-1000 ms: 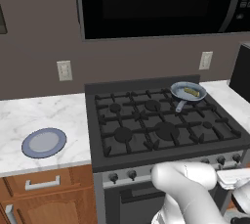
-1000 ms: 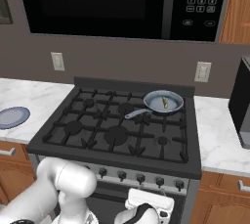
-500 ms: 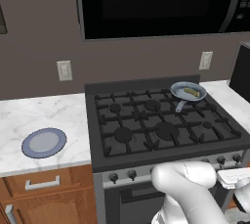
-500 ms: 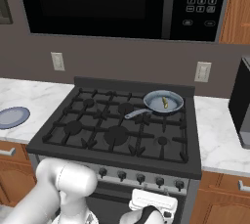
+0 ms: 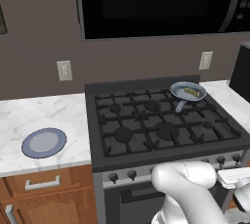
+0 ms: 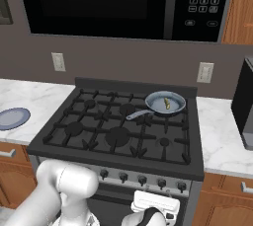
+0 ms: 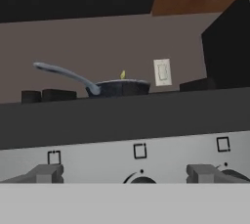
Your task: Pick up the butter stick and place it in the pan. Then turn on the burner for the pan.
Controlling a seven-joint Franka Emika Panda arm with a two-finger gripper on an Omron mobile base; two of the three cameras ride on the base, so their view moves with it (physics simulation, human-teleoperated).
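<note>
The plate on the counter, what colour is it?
The plate is blue with a pale centre, best seen in the left base view.

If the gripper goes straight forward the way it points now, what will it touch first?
Most likely the stove's front panel, near the knob between the open gripper's fingertips; depth is hard to judge.

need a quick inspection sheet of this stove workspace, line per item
surface: black gas stove set between white marble counters.
job's things: small yellowish butter stick lies inside the round blue-grey frying pan on the back right burner; row of dark burner knobs on the front panel.
clutter: flat round blue plate on the left counter.
grippers: gripper open, low before the knob panel, holding nothing.
cables: nothing seen.
surroundings: black microwave above, white wall outlets, wooden cabinets.
</note>
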